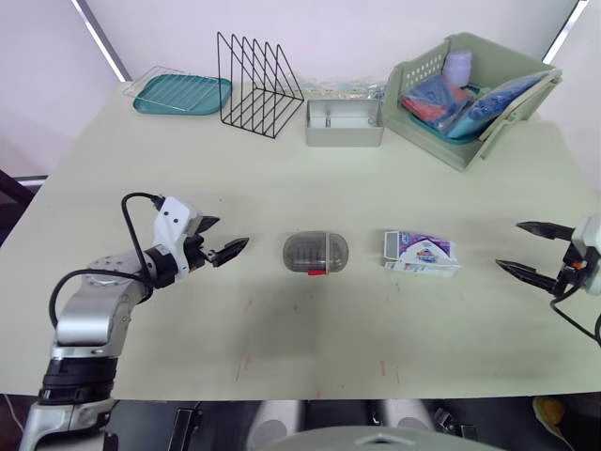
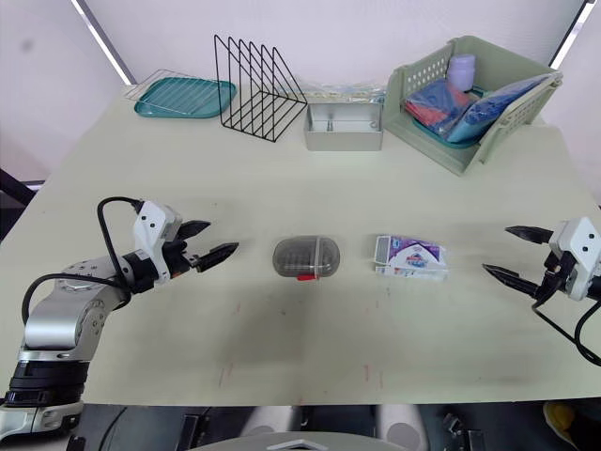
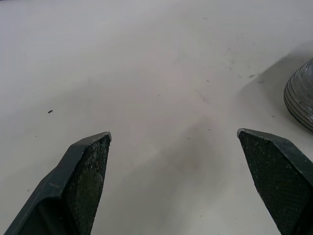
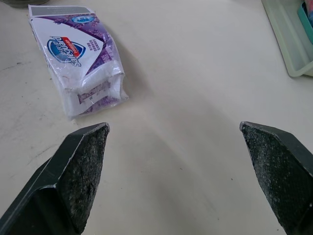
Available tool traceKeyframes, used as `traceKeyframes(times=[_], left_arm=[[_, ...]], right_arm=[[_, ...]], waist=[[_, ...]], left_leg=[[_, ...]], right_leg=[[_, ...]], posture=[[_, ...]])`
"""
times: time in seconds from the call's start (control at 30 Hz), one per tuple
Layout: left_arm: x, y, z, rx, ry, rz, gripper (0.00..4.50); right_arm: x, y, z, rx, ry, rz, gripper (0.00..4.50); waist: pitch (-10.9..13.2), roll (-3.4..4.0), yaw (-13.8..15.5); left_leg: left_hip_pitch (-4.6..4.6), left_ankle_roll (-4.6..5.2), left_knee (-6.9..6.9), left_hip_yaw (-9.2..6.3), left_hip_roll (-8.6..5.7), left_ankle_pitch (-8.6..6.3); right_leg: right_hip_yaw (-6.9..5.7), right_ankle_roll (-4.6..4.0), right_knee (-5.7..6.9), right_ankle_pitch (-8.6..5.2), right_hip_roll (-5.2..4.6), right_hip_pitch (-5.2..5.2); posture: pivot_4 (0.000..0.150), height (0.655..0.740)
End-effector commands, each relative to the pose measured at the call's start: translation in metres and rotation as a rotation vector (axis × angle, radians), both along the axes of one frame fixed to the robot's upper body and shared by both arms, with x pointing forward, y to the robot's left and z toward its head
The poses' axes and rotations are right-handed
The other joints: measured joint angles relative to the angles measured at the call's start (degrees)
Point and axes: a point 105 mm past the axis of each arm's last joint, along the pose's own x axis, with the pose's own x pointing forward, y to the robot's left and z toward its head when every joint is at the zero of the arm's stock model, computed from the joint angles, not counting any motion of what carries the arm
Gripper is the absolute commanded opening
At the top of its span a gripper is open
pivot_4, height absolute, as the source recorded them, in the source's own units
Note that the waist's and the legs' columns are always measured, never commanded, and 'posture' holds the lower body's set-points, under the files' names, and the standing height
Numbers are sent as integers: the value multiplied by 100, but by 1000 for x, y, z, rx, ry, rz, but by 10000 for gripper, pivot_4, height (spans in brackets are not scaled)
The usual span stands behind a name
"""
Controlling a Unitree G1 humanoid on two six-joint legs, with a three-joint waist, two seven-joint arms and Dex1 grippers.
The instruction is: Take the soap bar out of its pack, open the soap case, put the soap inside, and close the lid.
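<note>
Nearest, at the lower left of the left eye view, the left gripper hovers just over the pale green table with its two black fingers spread apart and nothing between them. At the lower right edge the right gripper is likewise spread wide and empty, its tips pointing toward the frame's centre.

Between the two grippers, around mid-frame, lie the task's things. The smoky translucent oval soap case sits just left of centre, near the left gripper's tips but apart from them; in the left wrist view only its ribbed, rounded edge shows beside one finger. Its lid is down, and a small red clasp marks its near edge. The white and purple soap pack lies flat just right of centre, beside the case without touching it, and well apart from the right gripper. In the right wrist view the pack shows a blue and red logo, a grey panel at its far end, and a crinkled, puckered end facing the fingers.

Along the top of the frame stand a teal tray at upper left, a black wire rack, a grey metal box and, at upper right, a pale green basket holding blue and red packets.
</note>
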Motion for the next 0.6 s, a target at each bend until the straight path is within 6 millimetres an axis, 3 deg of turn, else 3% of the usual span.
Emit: traceKeyframes(times=[0.03, 0.43, 0.6], left_arm=[[0, -8, 9, 29, -60, -33, 43982], [0, -20, 8, 9, -88, -92, 43982], [4, -22, 21, -27, -132, -128, 43982]], right_arm=[[-1, 1, 15, -8, -65, 21, 45000], [-2, 8, 15, -14, -55, 80, 45000], [5, 20, 28, -78, -52, 186, 45000]], waist=[[0, 0, 1], [0, 0, 4], [1, 1, -6]], left_leg=[[0, 0, 0, 0, 0, 0], [0, 0, 0, 3, 0, 0], [1, 0, 0, 5, 0, 0]], right_leg=[[0, 0, 0, 0, 0, 0], [1, 0, 0, 0, 0, 0], [1, 0, 0, 0, 0, 0]], posture=[[1500, 7400], [1500, 7400], [1500, 7400]])
